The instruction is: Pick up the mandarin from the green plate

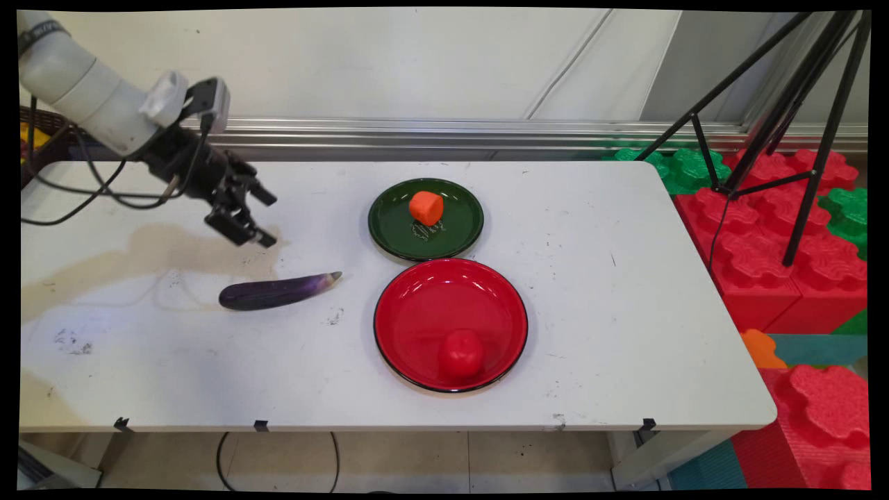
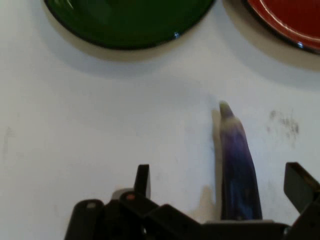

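Claw (image 1: 258,219) hangs over the left part of the worktop (image 1: 625,312), fingers spread wide apart, holding nothing. The hand view shows both fingertips with a clear gap between them.

Nearest thing: a purple eggplant (image 1: 278,291), lying flat on the worktop just at 6 o'clock of the claw, not touching it. Its pale tip points toward 3 o'clock. In the hand view the eggplant (image 2: 239,170) sits off-centre, closer to the right finger (image 2: 300,187) than to the left finger (image 2: 142,180).

Green plate (image 1: 389,239) at 3 o'clock of the claw, carrying an orange block (image 1: 426,207). Red plate (image 1: 417,305) just at 6 o'clock of the green one, the rims nearly touching; a red round piece (image 1: 461,353) rests near its 6 o'clock rim.

Risks, as judged:
- Eggplant is smooth and rounded; an off-centre finger could nudge it so it rolls or spins away.
- The taper toward the tip gives poor hold there.
- A shove toward 3 o'clock could drive the tip into the red plate's rim.
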Controlling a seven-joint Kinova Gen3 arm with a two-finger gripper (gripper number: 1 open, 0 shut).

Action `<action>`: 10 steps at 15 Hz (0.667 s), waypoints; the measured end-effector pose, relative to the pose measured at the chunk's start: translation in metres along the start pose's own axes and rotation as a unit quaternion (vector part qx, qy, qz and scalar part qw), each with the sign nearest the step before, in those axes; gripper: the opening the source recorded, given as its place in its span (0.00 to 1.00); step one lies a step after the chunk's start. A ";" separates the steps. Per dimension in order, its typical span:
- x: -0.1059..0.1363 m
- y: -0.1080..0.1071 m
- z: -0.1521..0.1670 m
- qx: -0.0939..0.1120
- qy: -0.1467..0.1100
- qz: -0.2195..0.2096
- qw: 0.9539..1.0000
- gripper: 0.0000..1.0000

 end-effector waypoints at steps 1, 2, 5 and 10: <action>0.006 -0.003 -0.001 0.002 0.009 -0.001 1.000 1.00; 0.013 -0.006 -0.001 0.004 0.018 -0.002 1.000 1.00; 0.034 -0.017 0.004 0.011 0.042 -0.001 0.999 1.00; 0.064 -0.032 0.027 0.016 0.065 0.000 0.998 1.00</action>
